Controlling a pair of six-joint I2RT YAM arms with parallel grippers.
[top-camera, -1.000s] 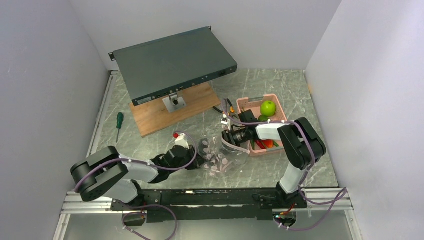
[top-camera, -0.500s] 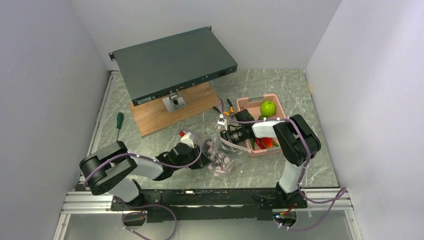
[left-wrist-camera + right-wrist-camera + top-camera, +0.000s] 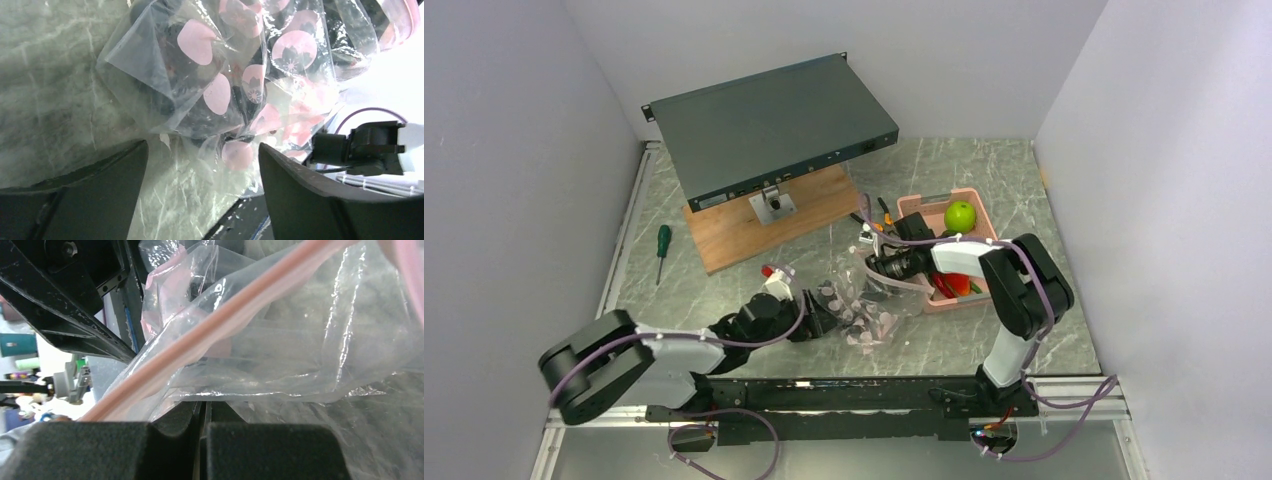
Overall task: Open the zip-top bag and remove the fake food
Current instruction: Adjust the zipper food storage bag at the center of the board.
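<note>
The right gripper (image 3: 202,415) is clamped on the bag (image 3: 869,305), its film pinched just under the pink zip strip (image 3: 200,340). The left gripper (image 3: 202,150) stands apart, holding nothing. The bag lies just beside the basket (image 3: 924,200), toward the left arm, with dark fake food (image 3: 162,100) inside. The left jaws should pinch the opposite lip squarely, then pull slowly away from the basket.

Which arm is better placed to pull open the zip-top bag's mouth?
Right. The right gripper is shut on the zip-top bag beside its pink zip strip. The left gripper is open, the bag only lying ahead of it.
</note>
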